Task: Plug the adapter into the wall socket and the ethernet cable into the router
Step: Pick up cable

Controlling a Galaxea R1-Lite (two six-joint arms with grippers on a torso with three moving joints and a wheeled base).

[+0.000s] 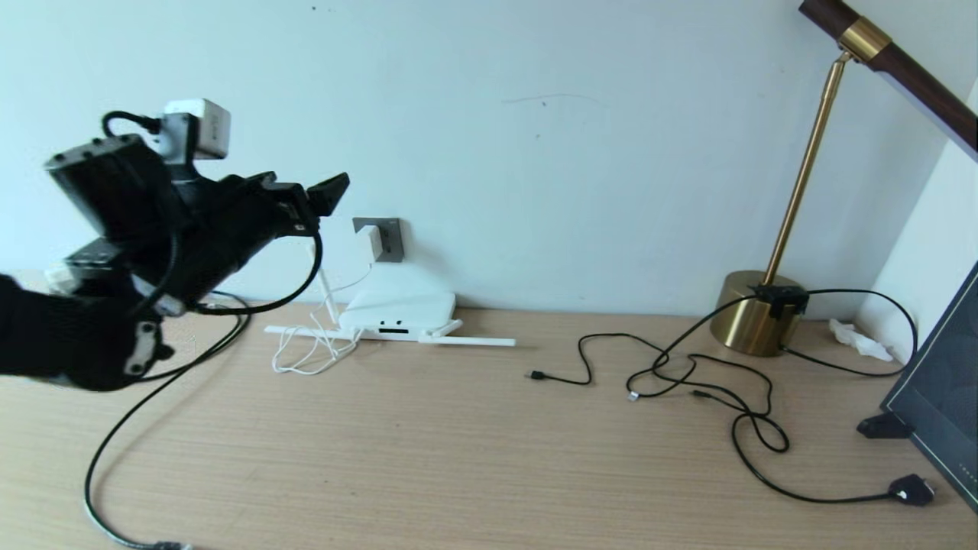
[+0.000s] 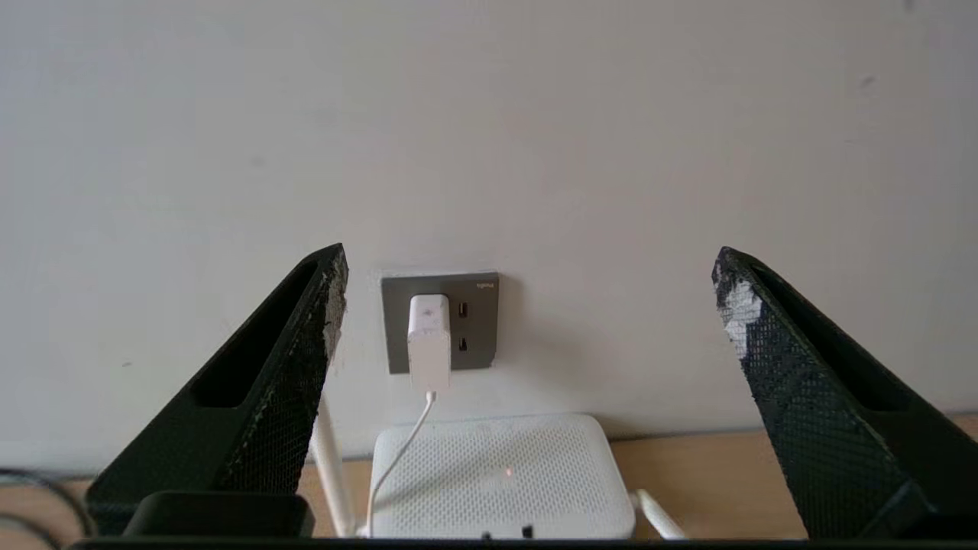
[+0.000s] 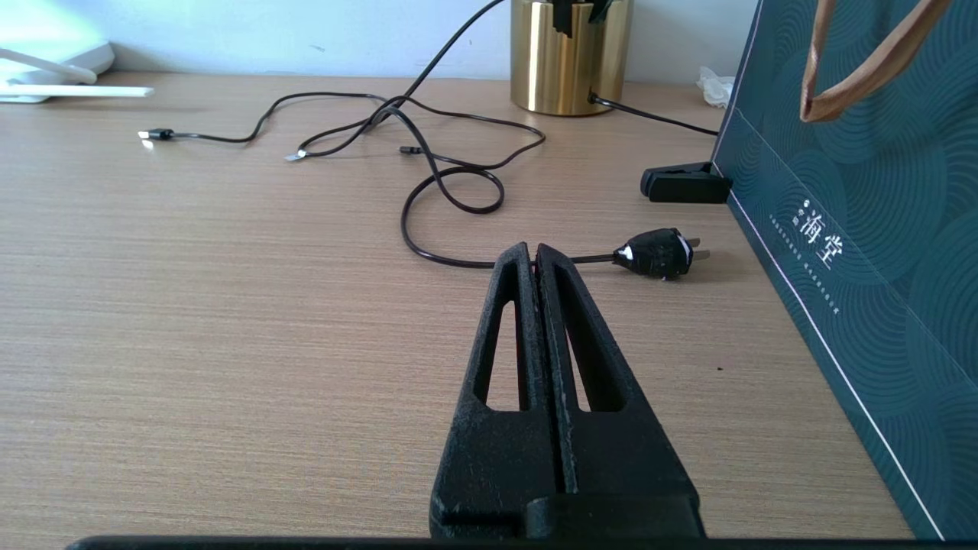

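- Nearest, at the right, the right pincer [image 3: 539, 256] hangs clenched and empty well above the surface [image 1: 458, 458]; it looks parked.
- At the near left a thick black cable, probably the ethernet cable [image 1: 114, 428], trails off the near edge, its plug not clear to me.
- Above it the left pincer [image 1: 325, 200] stands released, holding nothing, aimed at the wall.
- Farther back lies one router [image 1: 397, 309], one antenna upright, the others flat.
- On the wall above it, one adapter [image 2: 429, 340] sits in the one wall socket [image 2: 477, 321], its cord hanging down.
- I judge the ethernet step next: grip just behind the plug, line it up with a port, push straight.
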